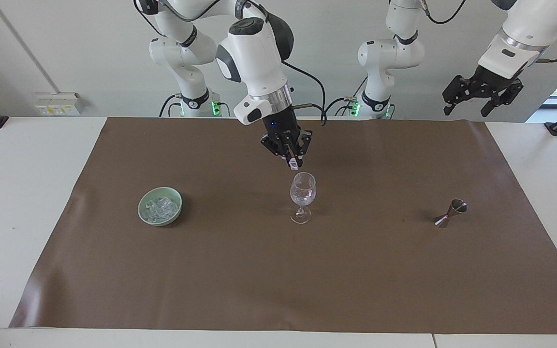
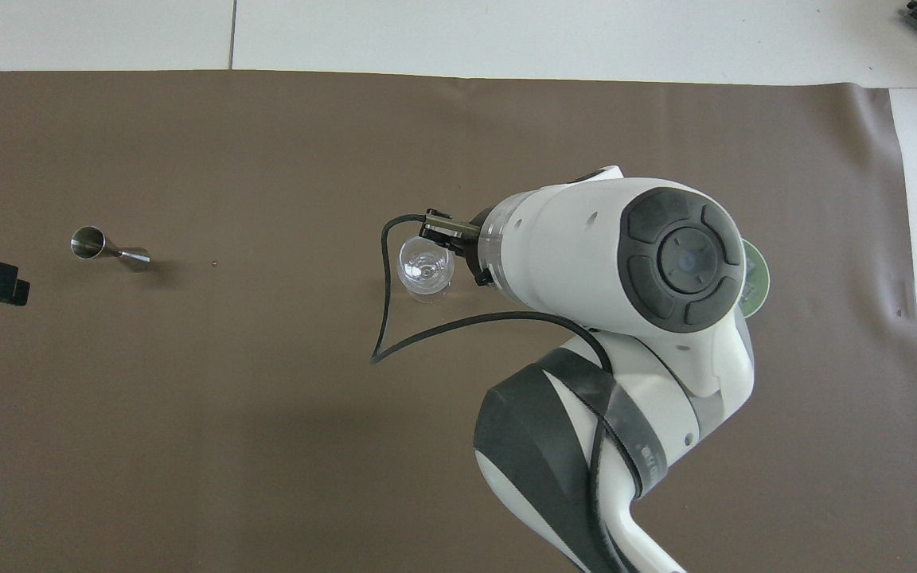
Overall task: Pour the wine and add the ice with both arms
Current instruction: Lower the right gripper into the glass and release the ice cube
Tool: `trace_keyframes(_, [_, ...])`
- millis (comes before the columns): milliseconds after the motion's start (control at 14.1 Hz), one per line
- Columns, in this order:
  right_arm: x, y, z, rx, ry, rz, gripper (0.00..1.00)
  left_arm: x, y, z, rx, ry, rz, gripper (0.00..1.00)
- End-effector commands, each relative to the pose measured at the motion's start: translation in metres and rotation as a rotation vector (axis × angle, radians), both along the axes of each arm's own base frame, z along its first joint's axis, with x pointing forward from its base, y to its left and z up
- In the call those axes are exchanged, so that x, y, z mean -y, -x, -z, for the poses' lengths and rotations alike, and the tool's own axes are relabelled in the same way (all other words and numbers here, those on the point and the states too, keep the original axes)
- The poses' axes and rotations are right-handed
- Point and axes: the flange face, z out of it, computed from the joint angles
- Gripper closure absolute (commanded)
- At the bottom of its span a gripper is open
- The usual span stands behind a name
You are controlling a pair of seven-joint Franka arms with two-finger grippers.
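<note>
**Ice cube held just above the glass**

A single ice cube [image 1: 294, 166] sits pinched between the fingertips of the right gripper [image 1: 293, 163], which is clamped on it just above the rim of the stemmed glass [image 1: 302, 195]. The rest of the ice [image 1: 161, 208] lies in the pale green bowl [image 1: 149, 217], toward the right arm's end of the brown mat [image 1: 278, 280] on the worktop [image 1: 22, 203]. A metal jigger [image 1: 451, 213] stands toward the left arm's end. The left gripper [image 1: 481, 94] waits raised there, fingers apart, holding nothing.
</note>
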Motion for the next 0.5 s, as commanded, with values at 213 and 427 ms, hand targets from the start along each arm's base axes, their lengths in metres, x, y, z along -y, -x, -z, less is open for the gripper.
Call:
trace_keyframes(213, [-0.020, -0.006, 0.020, 0.020, -0.001, 0.027, 1.00, -0.010, 0.003, -0.006, 0.004, -0.011, -0.018, 0.00])
trace_keyframes(427, [-0.022, -0.011, 0.026, 0.033, -0.023, 0.031, 1.00, -0.009, 0.003, -0.006, 0.004, -0.011, -0.017, 0.00])
